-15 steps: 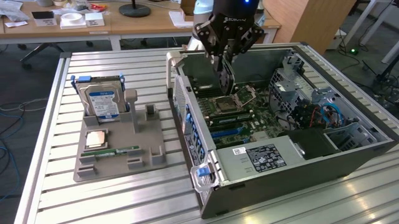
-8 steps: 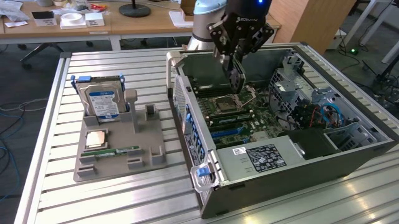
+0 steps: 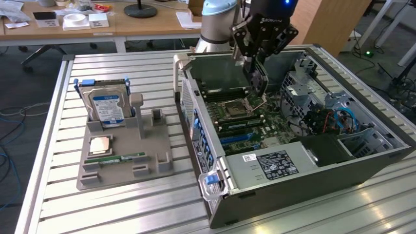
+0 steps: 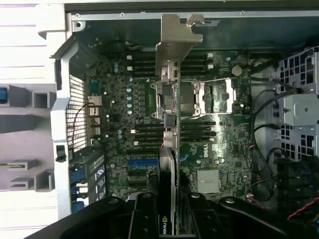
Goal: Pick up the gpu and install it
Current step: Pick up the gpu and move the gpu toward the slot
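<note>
Gripper [image 3: 255,57] was clamped shut on the gpu [image 3: 261,80], which hung inside the open computer case [image 3: 312,185] above the motherboard [image 3: 244,124]. Exterior view: long axis ran roughly level beneath the gripper, slightly tilted. Wrist view: gpu [image 4: 169,124] edge-on, silver bracket [image 4: 177,42] at the end away from the fingers [image 4: 144,214]. Exterior view gave the grey holder [image 3: 117,176] beside the case. Count: one gpu, one hard drive [image 3: 107,107], one processor [image 3: 99,145], one memory stick [image 3: 117,158].
</note>
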You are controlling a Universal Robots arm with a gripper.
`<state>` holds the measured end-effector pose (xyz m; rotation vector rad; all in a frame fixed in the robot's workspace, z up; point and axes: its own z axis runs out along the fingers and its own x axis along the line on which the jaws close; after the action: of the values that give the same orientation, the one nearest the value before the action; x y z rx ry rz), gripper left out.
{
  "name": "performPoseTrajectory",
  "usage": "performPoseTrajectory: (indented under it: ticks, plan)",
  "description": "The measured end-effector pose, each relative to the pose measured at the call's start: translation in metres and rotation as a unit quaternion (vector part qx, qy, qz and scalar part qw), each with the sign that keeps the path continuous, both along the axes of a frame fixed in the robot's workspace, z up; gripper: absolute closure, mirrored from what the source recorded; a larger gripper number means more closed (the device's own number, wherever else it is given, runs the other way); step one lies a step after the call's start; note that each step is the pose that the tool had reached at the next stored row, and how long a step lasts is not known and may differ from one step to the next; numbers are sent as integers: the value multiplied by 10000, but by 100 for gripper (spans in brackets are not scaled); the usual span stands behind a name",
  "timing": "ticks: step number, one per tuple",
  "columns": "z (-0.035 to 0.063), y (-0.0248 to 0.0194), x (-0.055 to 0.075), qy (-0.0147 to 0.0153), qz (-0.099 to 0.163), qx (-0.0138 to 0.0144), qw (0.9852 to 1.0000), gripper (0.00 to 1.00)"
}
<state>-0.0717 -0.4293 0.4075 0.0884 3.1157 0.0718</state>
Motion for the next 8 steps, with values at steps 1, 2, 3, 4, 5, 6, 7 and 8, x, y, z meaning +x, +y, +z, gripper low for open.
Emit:
performPoseTrajectory:
  ticks: [1,2,3,4,5,6,7,8]
  plan:
    - [0,0,27,0,0,0,10000,74]
    - [0,0,57,0,0,1,10000,74]
    - [0,0,86,0,1,0,10000,74]
    - [0,0,114,0,2,1,10000,74]
    - [0,0,141,0,1,1,10000,74]
    - [0,0,169,0,1,1,10000,74]
    - [0,0,197,0,1,0,10000,74]
    - [0,0,225,0,2,1,10000,74]
